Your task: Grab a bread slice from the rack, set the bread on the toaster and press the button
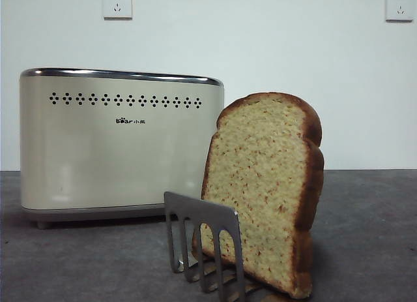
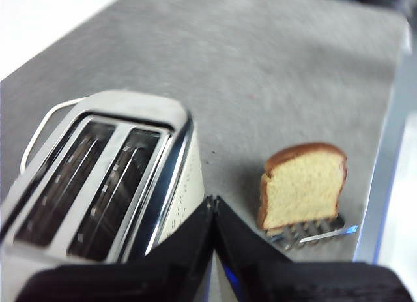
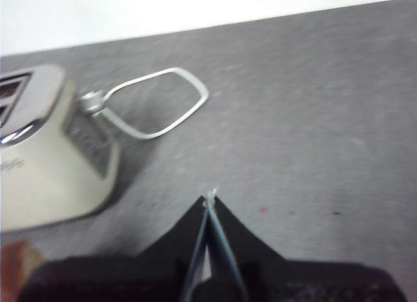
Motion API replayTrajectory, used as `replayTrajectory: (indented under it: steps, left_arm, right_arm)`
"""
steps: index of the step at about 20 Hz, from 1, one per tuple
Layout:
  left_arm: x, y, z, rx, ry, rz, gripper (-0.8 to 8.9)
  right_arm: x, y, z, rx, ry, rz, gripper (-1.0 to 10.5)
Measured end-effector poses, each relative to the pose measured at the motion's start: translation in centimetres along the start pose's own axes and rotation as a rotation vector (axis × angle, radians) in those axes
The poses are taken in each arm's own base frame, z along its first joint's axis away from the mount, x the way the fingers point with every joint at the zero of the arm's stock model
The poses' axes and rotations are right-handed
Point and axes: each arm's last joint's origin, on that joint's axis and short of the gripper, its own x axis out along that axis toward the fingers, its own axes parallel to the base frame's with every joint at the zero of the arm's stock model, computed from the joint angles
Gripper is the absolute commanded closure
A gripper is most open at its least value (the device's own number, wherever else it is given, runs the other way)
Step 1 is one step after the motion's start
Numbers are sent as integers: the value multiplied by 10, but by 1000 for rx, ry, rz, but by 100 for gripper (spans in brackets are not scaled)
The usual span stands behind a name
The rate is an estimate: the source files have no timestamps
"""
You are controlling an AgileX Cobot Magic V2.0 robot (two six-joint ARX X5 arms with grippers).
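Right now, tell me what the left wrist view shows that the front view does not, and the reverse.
Only the left wrist view shows the toaster's two empty slots from above and the left gripper, jaws shut, above the table near the toaster. Only the front view shows the toaster's dot pattern and Bear logo, plus two wall sockets. Both show the slice of bread upright in the rack, apart from the toaster.
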Motion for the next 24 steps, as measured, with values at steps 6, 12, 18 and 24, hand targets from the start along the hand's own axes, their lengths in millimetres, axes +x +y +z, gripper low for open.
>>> replayTrajectory:
  steps: [6,12,18,24]
  left_arm:
    - [41,-14,26,331,143,-73,819]
    - [95,-56,37,777,232,-318,822]
    - [134,-65,42,941,218,-357,813]
    - [157,-75,67,966,222,-310,520]
  right_arm:
    - [13,-1,5,-21,64,86,947]
    - [22,-1,10,-54,98,124,947]
    - [31,-3,9,-77,138,156,947]
    - [33,-3,6,-116,170,179,947]
